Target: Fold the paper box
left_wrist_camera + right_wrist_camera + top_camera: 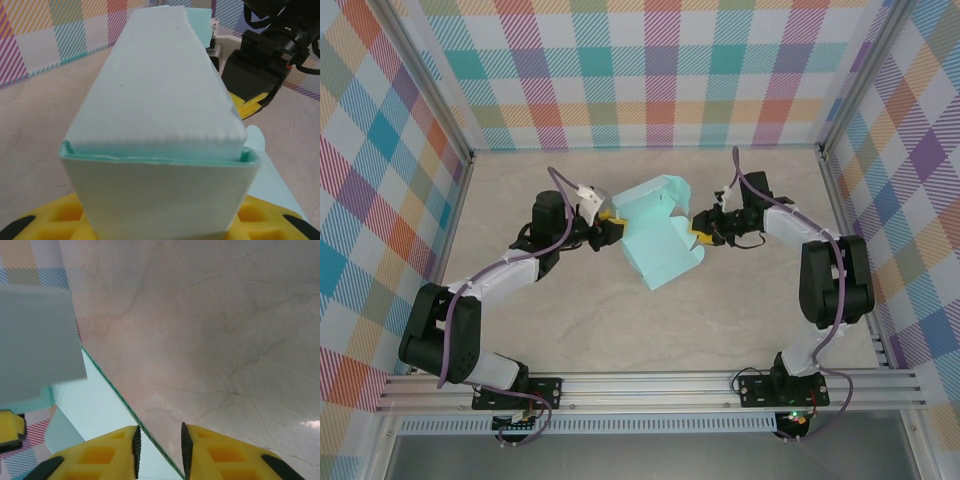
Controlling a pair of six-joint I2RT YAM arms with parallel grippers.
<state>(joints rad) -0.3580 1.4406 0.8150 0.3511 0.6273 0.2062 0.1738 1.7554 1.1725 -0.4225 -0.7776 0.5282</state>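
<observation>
The paper box (pixel 660 235) is pale mint card, partly folded, held off the table's middle between both arms. My left gripper (pixel 613 225) grips its left end. In the left wrist view the paper box (pixel 160 100) rises as a tapered body, with my left gripper (pixel 160 220) shut on its near end and a yellow finger on each side. My right gripper (pixel 698 230) is at the box's right edge. In the right wrist view a thin card edge of the paper box (pixel 95 405) runs slantwise through my right gripper (pixel 160 432), whose jaws stand apart around it.
The marble-patterned table (pixel 570 320) is enclosed by plaid walls (pixel 650 70) and aluminium posts (pixel 835 190). A metal rail (pixel 650 385) carries both arm bases at the near edge. The right arm's black wrist (pixel 265 60) shows close behind the box.
</observation>
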